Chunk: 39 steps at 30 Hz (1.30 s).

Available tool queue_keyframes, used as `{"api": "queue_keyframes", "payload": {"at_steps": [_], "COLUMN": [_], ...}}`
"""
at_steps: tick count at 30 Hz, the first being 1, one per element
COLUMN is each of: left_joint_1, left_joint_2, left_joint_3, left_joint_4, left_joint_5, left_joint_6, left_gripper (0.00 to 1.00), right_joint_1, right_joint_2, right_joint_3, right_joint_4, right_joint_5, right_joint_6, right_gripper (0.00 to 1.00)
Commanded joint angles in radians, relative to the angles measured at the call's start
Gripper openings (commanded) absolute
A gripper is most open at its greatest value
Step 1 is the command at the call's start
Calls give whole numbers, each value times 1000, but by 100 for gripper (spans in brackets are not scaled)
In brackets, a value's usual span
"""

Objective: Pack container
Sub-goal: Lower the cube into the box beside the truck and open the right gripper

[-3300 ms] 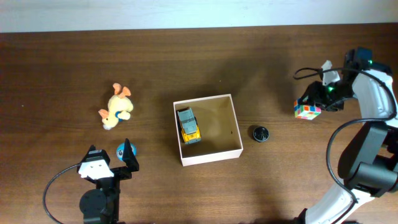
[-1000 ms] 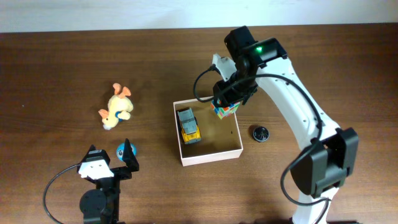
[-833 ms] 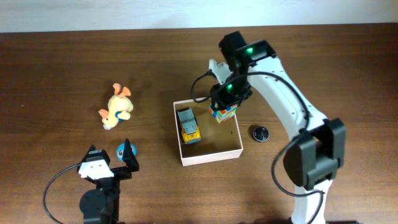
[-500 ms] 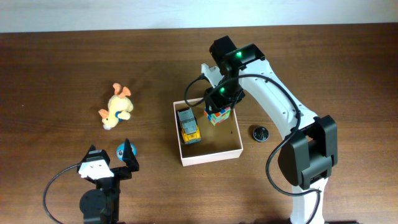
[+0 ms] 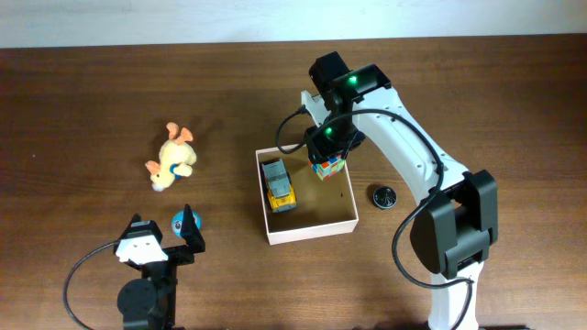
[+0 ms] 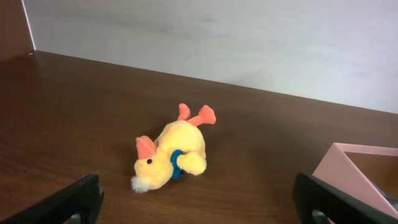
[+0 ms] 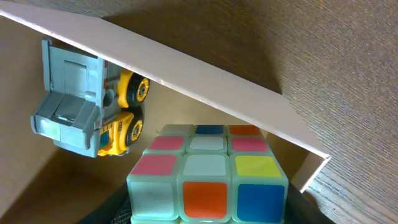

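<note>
I'm nudging the cube (image 5: pixel 328 168), clamped in the right gripper (image 5: pixel 327 154), rightward along the far wall of the container (image 5: pixel 309 231), clear of the truck (image 5: pixel 279 186).

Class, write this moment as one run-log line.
right hand: shut on puzzle cube, over container | left hand: open, empty | toy truck: in container

It looked like a robotics lab: a wood-grain table (image 5: pixel 92 92) against a plain white wall (image 6: pixel 217 37), a white robot arm (image 5: pixel 413 137) mounted at five o'clock, a black robot arm (image 5: pixel 142 298) at seven, and a plush duck (image 5: pixel 171 158) at nine o'clock from a shallow cardboard container (image 5: pixel 261 197).
</note>
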<state>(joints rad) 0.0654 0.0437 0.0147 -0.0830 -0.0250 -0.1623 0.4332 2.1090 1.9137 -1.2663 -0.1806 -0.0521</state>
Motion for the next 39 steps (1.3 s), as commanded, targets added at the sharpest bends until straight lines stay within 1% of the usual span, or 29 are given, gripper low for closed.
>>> {"api": "queue_keyframes", "payload": {"at_steps": [1,4,14,20,39], "left_joint_1": [6,6,6,6,6], "left_joint_2": [-7,-7,-8,-7,-7], "left_joint_3": [-6,-6,-6,-6,-6], "left_joint_4": [0,0,0,0,0], "left_joint_5": [14,14,14,14,14], "left_joint_6": [-5,-5,-5,-5,-5], "left_gripper": [99,99,99,99,99], "right_joint_1": [5,5,5,5,5], "right_joint_2": [-8,-8,-8,-8,-8], "right_joint_3": [2,2,2,2,2], "right_joint_4": [3,7,39,39,4], "right_joint_5": [13,13,13,13,63], "right_joint_6": [9,10,136,141,255], "right_gripper": [42,41,41,41,41]}}
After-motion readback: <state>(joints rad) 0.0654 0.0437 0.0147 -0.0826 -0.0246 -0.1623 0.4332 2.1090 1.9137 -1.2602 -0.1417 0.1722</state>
